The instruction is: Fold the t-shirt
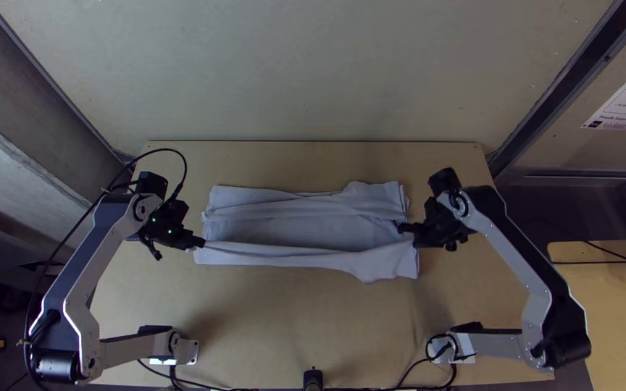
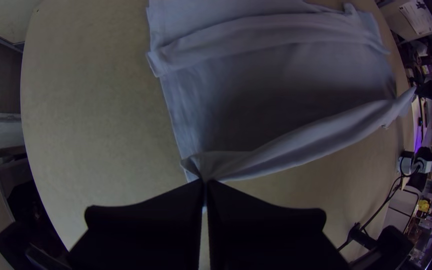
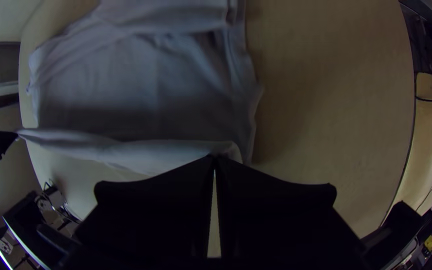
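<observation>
The light grey t-shirt [image 1: 298, 226] lies across the middle of the table, its far and near long sides folded inward as strips over a flat centre. At its left end my left gripper [image 1: 201, 243] is shut on the near strip. My right gripper [image 1: 404, 229] holds that strip at the right end. In the left wrist view, the left gripper [image 2: 205, 181] pinches a corner of the t-shirt [image 2: 296, 135], the strip stretched between both grippers. In the right wrist view, the fingertips of the right gripper [image 3: 214, 158] meet on the strip's edge of the t-shirt [image 3: 141, 150].
Bare wood of the table [image 1: 291, 318] lies between the t-shirt and the near edge, where a small black object [image 1: 313, 378] stands. Cables [image 1: 400, 387] run along that edge. A pale wall [image 1: 306, 72] rises behind the table.
</observation>
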You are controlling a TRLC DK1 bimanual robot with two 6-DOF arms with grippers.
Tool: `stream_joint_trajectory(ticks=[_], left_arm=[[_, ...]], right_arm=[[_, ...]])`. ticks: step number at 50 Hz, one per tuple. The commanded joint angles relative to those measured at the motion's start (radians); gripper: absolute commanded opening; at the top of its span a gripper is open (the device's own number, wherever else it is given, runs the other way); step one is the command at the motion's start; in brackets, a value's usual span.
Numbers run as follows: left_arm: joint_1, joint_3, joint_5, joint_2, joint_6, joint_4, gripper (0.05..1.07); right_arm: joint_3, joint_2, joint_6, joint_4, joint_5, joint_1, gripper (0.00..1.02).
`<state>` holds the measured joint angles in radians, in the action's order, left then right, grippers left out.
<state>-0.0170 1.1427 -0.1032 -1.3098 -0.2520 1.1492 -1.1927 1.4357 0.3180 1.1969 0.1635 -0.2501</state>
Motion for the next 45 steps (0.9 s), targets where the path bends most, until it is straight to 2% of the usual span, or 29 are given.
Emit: stream_joint_trajectory(ticks=[1, 24, 43, 45], left_arm=[[-0.026, 0.048, -0.006, -0.057, -0.021, -0.006, 0.08], [-0.024, 0.318, -0.006, -0.335, -0.015, -0.031, 0.08], [-0.006, 0.540, 0.011, -0.571, 0.013, -0.026, 0.08], [-0.006, 0.558, 0.016, -0.595, 0.039, -0.029, 0.12]], right_arm=[[-0.079, 0.069, -0.033, 0.015, -0.019, 0.038, 0.03], [-0.420, 0.379, -0.077, 0.015, -0.028, 0.121, 0.03], [-0.700, 0.689, -0.103, 0.015, -0.033, 0.137, 0.03], [-0.725, 0.720, -0.103, 0.015, -0.047, 0.137, 0.03]])
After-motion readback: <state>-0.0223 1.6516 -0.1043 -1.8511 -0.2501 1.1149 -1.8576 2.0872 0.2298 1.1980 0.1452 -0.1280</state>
